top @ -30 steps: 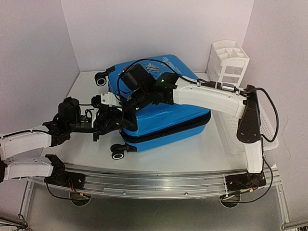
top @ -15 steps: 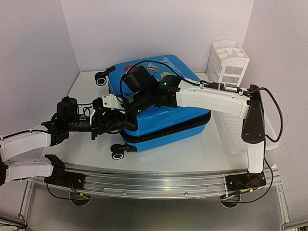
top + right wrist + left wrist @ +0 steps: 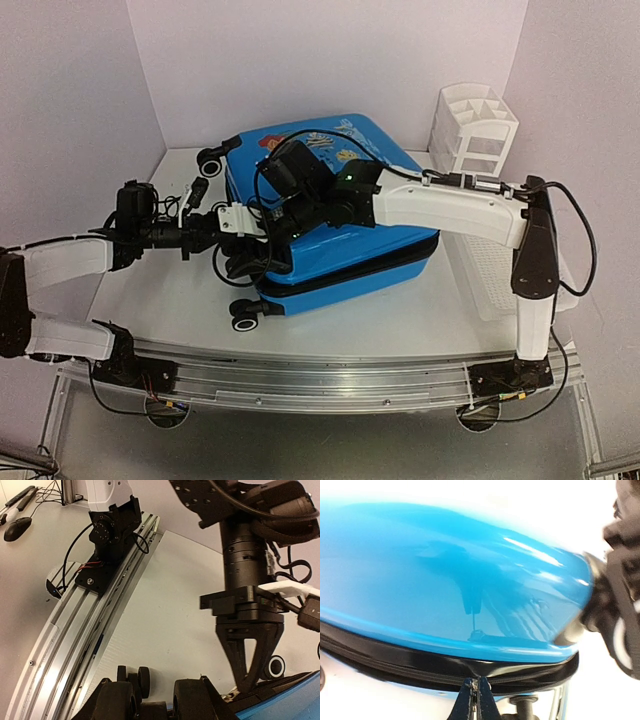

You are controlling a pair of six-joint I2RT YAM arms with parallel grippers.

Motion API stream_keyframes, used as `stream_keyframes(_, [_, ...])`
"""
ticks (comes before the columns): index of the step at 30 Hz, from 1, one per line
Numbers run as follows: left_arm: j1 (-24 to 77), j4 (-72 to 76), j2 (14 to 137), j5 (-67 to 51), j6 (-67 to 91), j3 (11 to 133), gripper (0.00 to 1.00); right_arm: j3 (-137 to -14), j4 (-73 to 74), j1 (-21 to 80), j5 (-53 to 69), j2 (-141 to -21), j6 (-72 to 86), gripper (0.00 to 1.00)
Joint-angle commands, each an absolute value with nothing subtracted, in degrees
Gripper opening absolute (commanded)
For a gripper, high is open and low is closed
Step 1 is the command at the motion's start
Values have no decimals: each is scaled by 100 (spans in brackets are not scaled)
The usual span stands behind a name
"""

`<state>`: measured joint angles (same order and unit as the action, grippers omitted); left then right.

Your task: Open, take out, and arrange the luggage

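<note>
The luggage (image 3: 340,225), a bright blue hard-shell suitcase with a fish print, lies closed on the table. My left gripper (image 3: 250,240) reaches in from the left. In the left wrist view it (image 3: 477,692) is shut on the zipper pull (image 3: 478,682) at the black zipper band (image 3: 395,657) below the blue shell (image 3: 445,580). The right wrist view shows it (image 3: 247,686) pinched at the suitcase's edge (image 3: 295,700). My right gripper (image 3: 250,268) reaches across the lid to the near left corner. Its fingers (image 3: 115,700) stand apart and hold nothing.
The suitcase's wheels stick out at the far left (image 3: 210,160) and the near left (image 3: 245,318). A white compartmented organizer (image 3: 475,125) stands at the back right. A white perforated basket (image 3: 505,285) lies at the right under my right arm. The arms' base rail (image 3: 320,385) runs along the near edge.
My left arm has lifted and swung toward the far side along the suitcase's left end, still pinching at the zipper band. My right gripper has shifted slightly at the corner. The suitcase stays closed.
</note>
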<state>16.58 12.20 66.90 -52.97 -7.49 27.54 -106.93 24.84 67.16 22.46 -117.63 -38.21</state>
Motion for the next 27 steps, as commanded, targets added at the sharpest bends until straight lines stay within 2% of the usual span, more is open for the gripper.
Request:
stream_keyframes(1, [542,3067,7080,-5012,-1076,4044,0,-10461,4200,7005,2775,-11320,-3589,0])
stream_keyframes(6, [38,2852,7602,-5181,-1692,4663,0,-10399,4402,7096,2784,-11173,-3561,0])
stream_keyframes(17, [-165,2251,7992,-5363,-2929,5139,0,-10331,5276,7403,2884,-10936,-3440,0])
stream_keyframes(22, [-155,1947,7767,-5897,-3031,4842,0,-10622,5274,7409,2650,-11081,-3587,0])
stream_keyframes(27, [-81,682,6953,-6286,-3100,4515,0,-10953,5212,7408,2386,-11268,-3696,0])
